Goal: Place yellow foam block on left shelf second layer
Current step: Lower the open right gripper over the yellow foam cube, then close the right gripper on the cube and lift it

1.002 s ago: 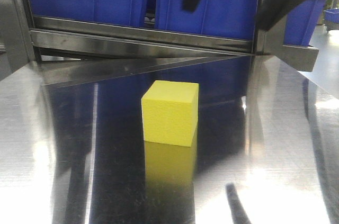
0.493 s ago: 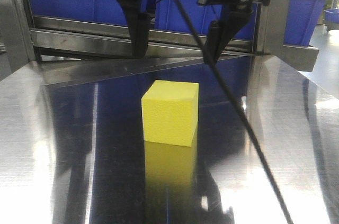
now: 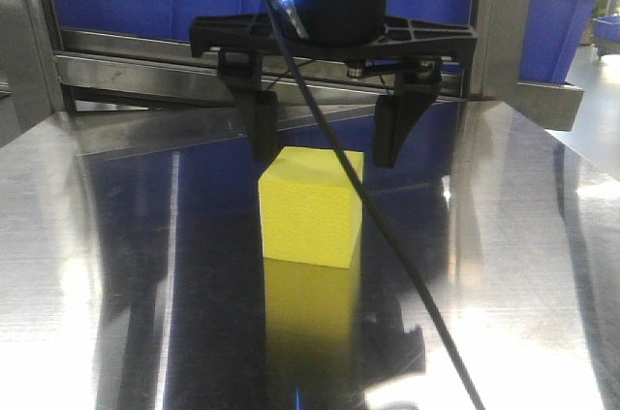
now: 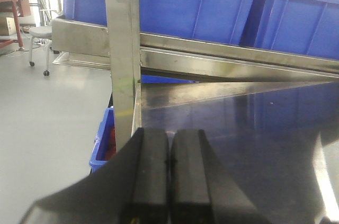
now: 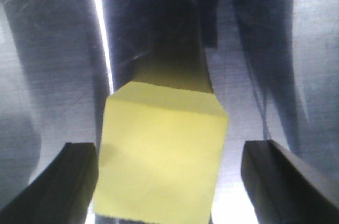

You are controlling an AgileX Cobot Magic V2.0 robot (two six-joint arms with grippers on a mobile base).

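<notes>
The yellow foam block (image 3: 310, 206) stands on the shiny steel table (image 3: 116, 265) in the front view. My right gripper (image 3: 325, 143) hangs just above it, open, one finger (image 3: 263, 129) by the block's upper left corner and the other off its upper right. In the right wrist view the yellow foam block (image 5: 161, 160) lies between the two open fingers (image 5: 69, 176), close to the left one, with a gap to the right one. My left gripper (image 4: 169, 160) is shut and empty, by the steel shelf post (image 4: 123, 54) at the table's left edge.
Blue plastic bins (image 3: 407, 3) fill the shelf layer behind the table, above a steel rail (image 3: 145, 66). A black cable (image 3: 387, 255) runs down from my right gripper across the front of the block. A blue bin (image 4: 103, 142) sits below the table's left edge; a stool (image 4: 39, 38) stands beyond.
My right gripper has come down from the top of the front view and now straddles the top of the block, fingers open. The block has not moved.
</notes>
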